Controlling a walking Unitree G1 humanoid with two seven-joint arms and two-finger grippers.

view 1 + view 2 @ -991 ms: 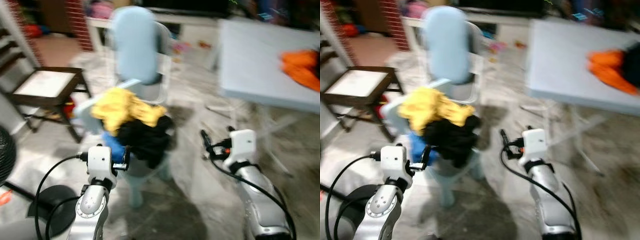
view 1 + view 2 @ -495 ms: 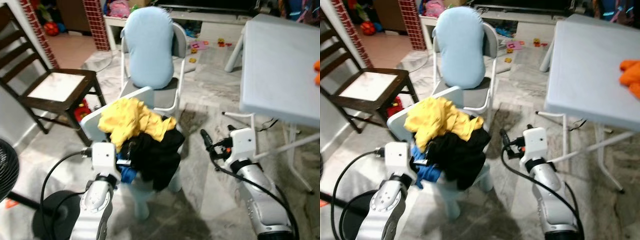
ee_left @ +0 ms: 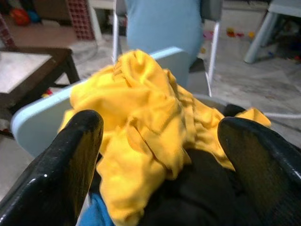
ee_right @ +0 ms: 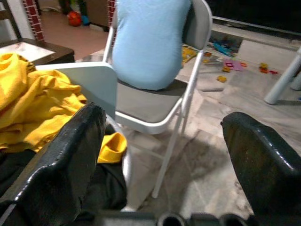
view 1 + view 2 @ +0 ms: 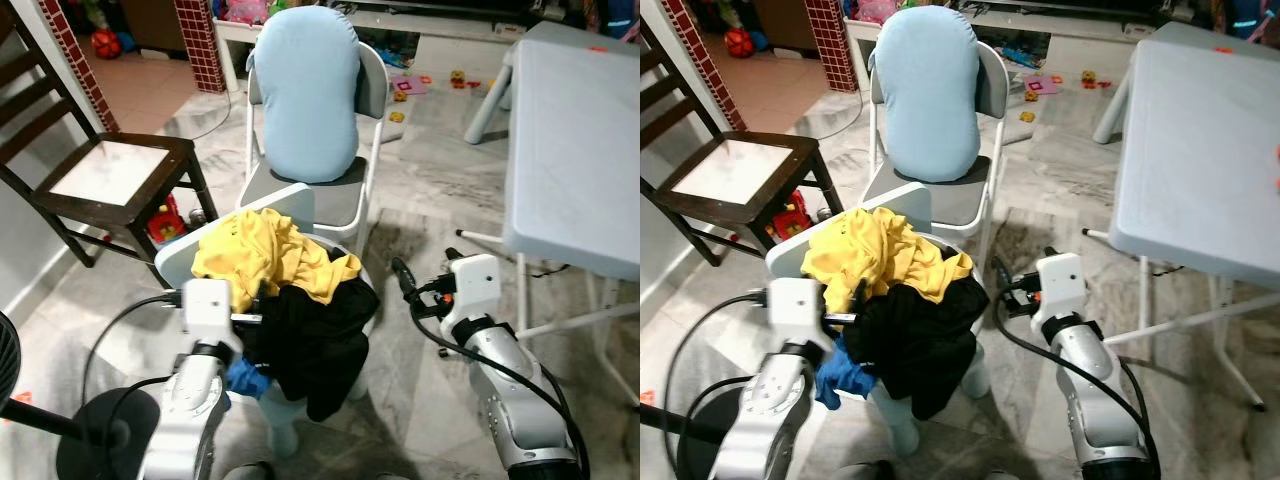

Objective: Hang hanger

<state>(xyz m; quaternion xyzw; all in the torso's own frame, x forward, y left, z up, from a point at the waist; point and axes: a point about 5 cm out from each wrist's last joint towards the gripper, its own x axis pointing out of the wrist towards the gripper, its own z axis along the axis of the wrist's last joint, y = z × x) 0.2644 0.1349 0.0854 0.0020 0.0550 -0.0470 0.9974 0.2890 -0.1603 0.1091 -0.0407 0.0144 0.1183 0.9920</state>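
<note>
Clothes [image 5: 290, 300] heaped on pale chair [image 5: 285, 205], open left pincer [image 3: 160, 155] facing them

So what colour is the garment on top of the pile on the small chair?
Yellow. The top garment shows best in the left wrist view, lying over black clothing.

The floor [image 5: 430, 180] is pale grey marble tile, lit unevenly. A folding metal chair [image 5: 355, 195] with a grey seat stands in the middle, a light blue cushion [image 5: 305, 95] propped upright against its back. Well to its left is a dark wooden chair [image 5: 105, 175] with a pale seat, beside a white wall; red toys [image 5: 165, 218] lie under it. Further back on that side a red brick pillar [image 5: 193, 40] rises beside a reddish floor [image 5: 125, 85] with a red ball [image 5: 105, 42]. On the right stands a light grey folding surface [image 5: 575, 150] on white legs. Small toys [image 5: 430, 80] lie scattered on the floor behind it.
</note>
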